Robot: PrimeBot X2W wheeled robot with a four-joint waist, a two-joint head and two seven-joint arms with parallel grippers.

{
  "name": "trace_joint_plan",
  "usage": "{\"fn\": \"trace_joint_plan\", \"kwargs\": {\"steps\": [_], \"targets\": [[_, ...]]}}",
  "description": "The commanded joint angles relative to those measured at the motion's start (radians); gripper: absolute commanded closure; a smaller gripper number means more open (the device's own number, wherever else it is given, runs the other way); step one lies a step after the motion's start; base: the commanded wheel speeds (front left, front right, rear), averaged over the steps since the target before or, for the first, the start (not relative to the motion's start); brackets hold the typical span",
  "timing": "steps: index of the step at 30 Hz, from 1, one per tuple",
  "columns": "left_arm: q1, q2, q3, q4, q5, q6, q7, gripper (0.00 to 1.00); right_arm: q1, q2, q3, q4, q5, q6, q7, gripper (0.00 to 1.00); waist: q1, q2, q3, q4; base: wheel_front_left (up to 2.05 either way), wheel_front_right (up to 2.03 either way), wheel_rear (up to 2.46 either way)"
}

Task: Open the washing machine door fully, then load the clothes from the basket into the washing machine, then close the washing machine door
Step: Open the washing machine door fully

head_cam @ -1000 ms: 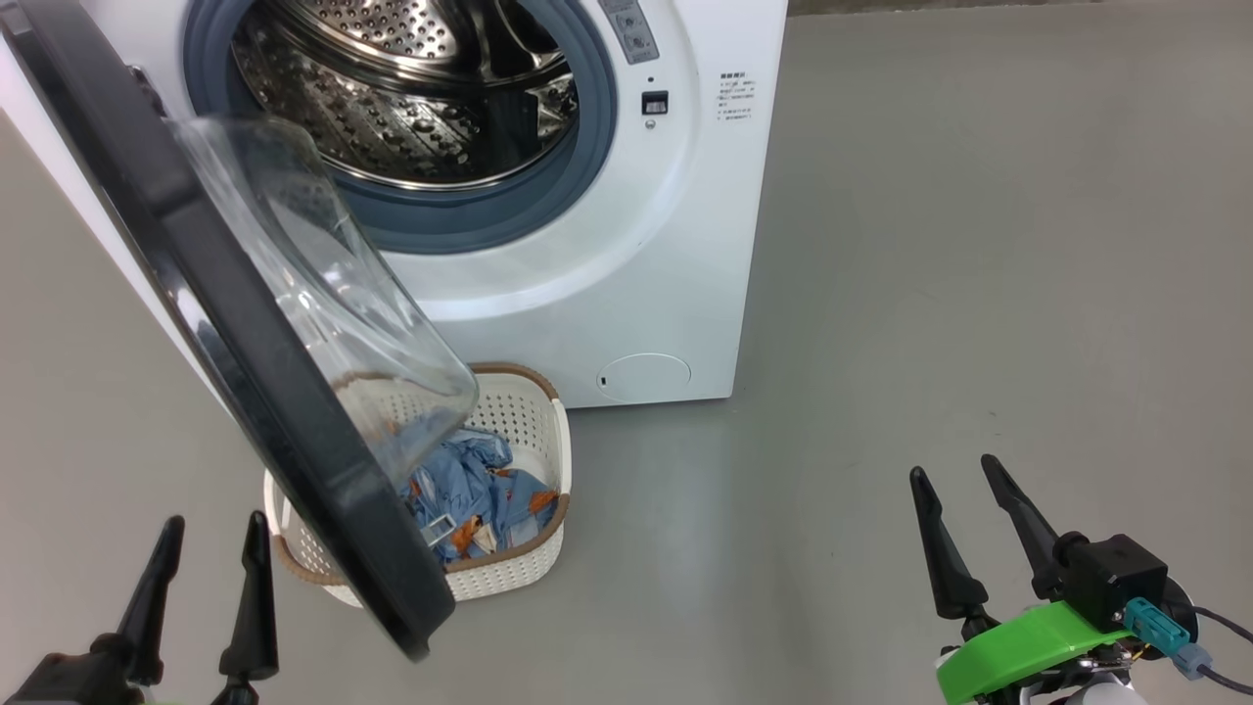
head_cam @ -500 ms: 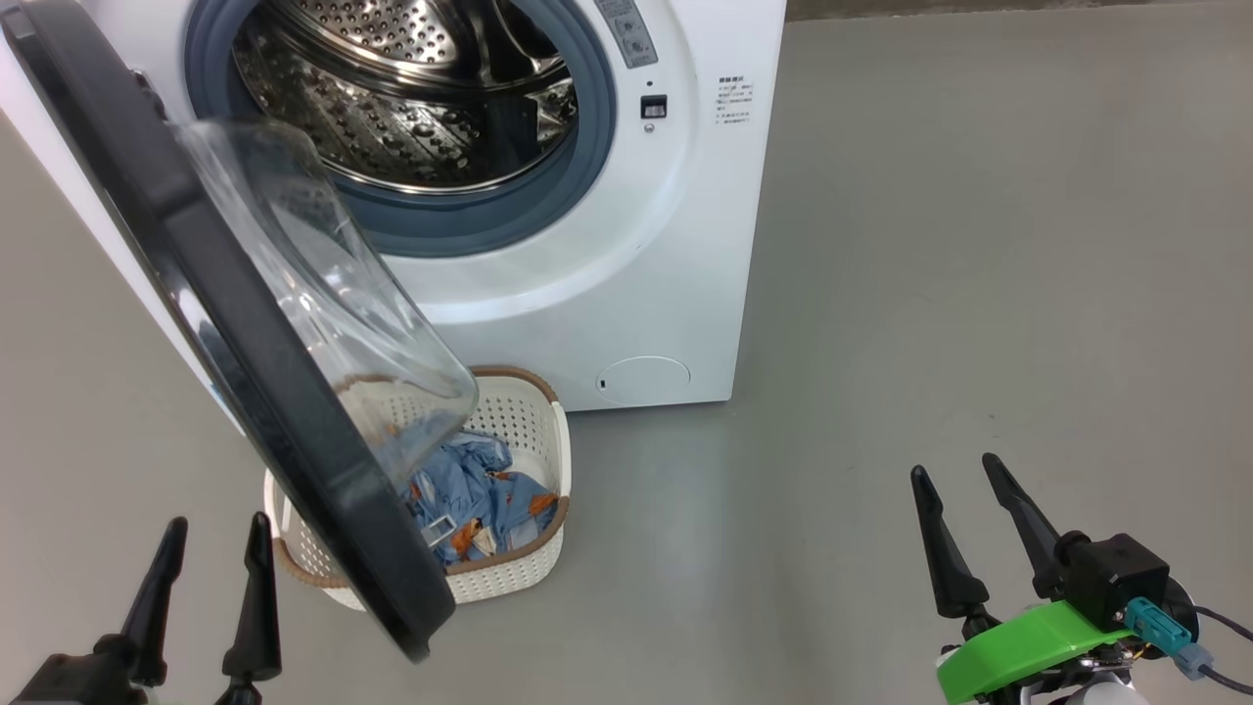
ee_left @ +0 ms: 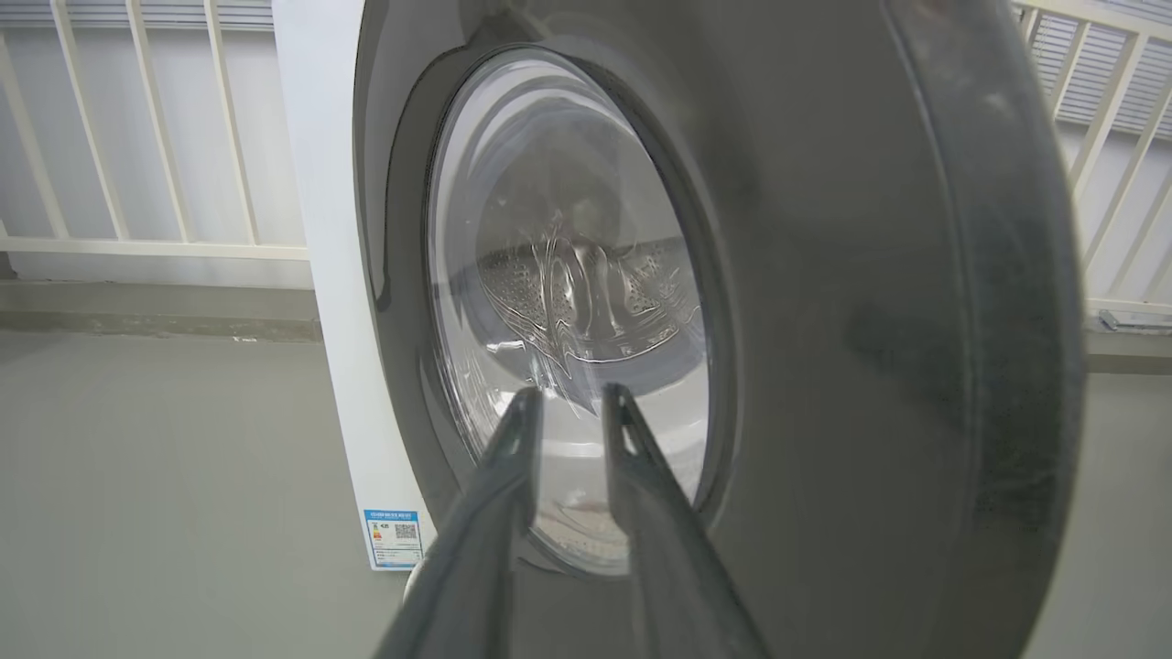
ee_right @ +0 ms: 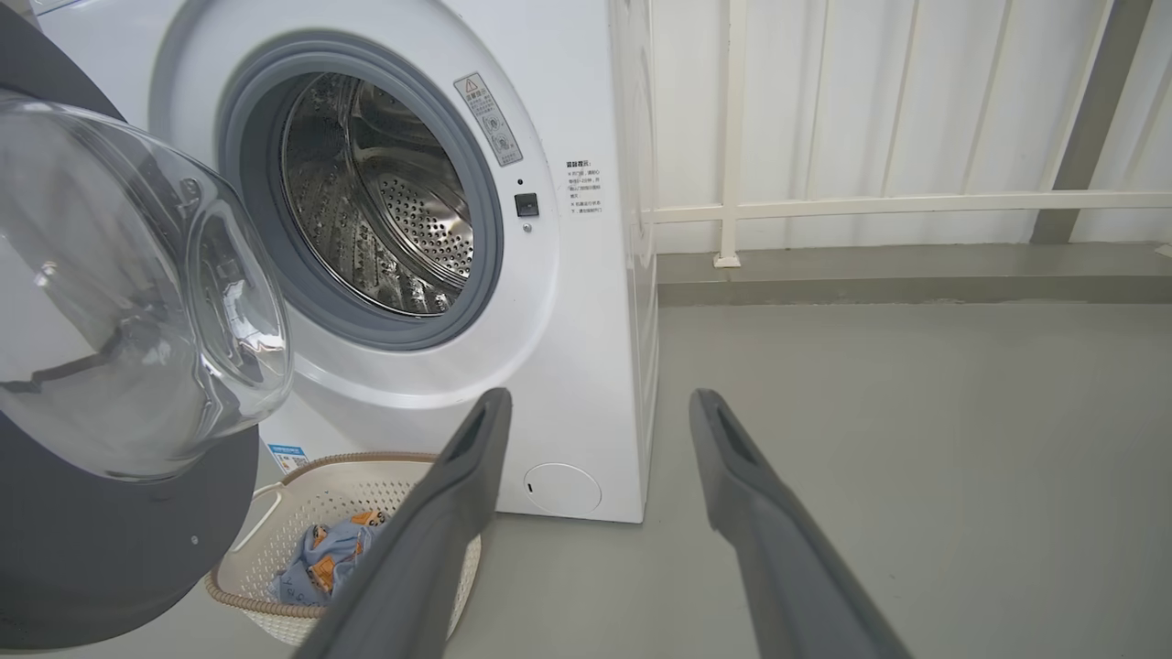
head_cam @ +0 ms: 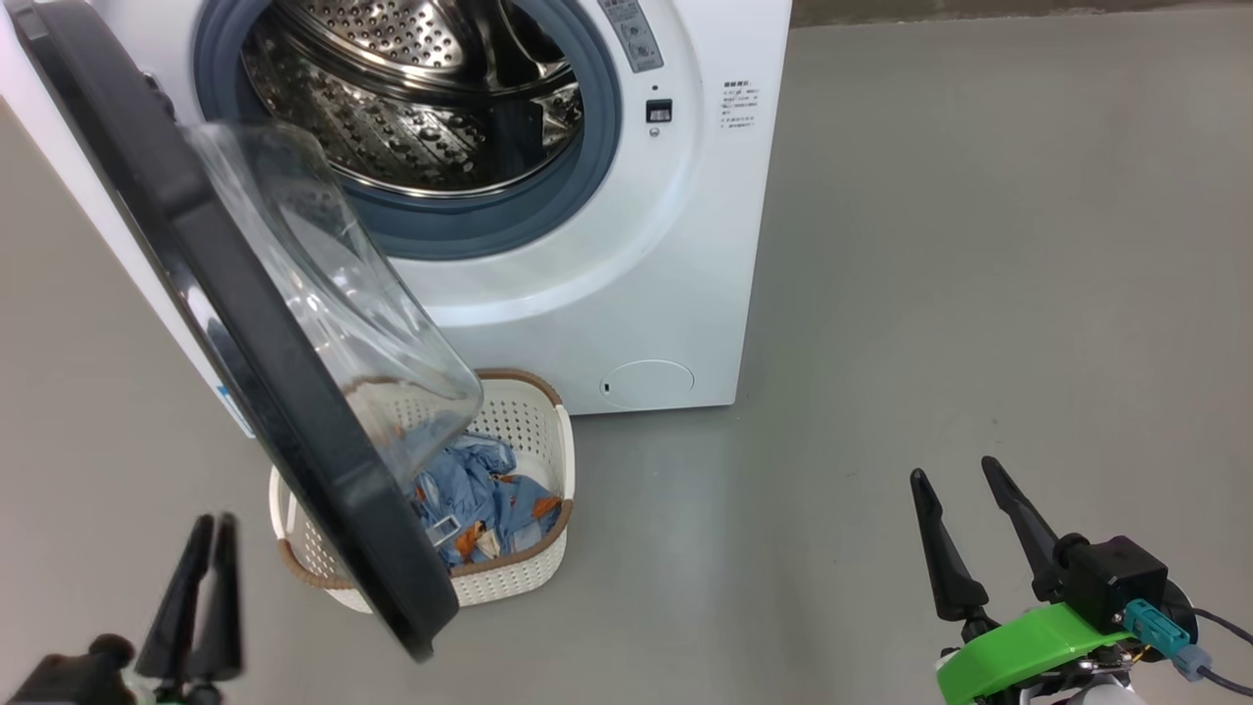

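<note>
One door [head_cam: 245, 333] stands part-open from the washer [head_cam: 636, 294], its glass bowl over the basket [head_cam: 519, 578] holding the clothes [head_cam: 489, 499]. Left end effector [head_cam: 215, 519], near the door's outer face, is narrowly parted and empty. Right end effector [head_cam: 952, 467], well apart, is open and empty above the floor [head_cam: 979, 245].

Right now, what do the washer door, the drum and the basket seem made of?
Door rim: likely glossy black plastic, it catches reflections. Door bowl: clear glass or hard plastic, see-through with sharp highlights. Drum: perforated metal, probably stainless steel, mirror-bright. Basket: matte cream plastic with moulded holes; brown rim looks woven, perhaps only moulded.
</note>
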Motion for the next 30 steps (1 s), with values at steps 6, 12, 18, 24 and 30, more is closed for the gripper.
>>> {"fn": "trace_joint_plan", "kwargs": {"steps": [6,12,18,24,30], "targets": [[-0.074,0.019,0.095,-0.146,0.015,-0.003,-0.008,1.00,0.007,0.001,0.022,-0.019,0.004,0.002,-0.012,0.00,0.0000,0.0000,-0.003,0.002,0.00,0.00,0.00],[-0.141,0.031,0.098,-0.338,0.025,-0.003,-0.008,1.00,0.011,0.001,0.020,-0.018,0.009,0.002,-0.012,0.00,0.0000,0.0000,0.001,0.001,0.00,0.00,0.00],[-0.193,0.053,0.018,-0.509,0.024,-0.003,-0.008,1.00,0.012,0.001,0.019,-0.014,0.013,0.002,-0.012,0.00,0.0000,0.0000,0.004,0.000,0.00,0.00,0.00],[-0.211,0.069,-0.093,-0.598,0.017,-0.003,-0.008,1.00,0.013,0.001,0.017,-0.013,0.014,0.002,-0.012,0.00,0.0000,0.0000,0.007,-0.001,0.00,0.00,0.00],[-0.216,0.079,-0.226,-0.636,0.006,-0.003,-0.008,1.00,0.013,0.001,0.017,-0.012,0.013,0.002,-0.012,0.00,0.0000,0.0000,0.011,-0.001,0.00,0.00,0.00]]}}
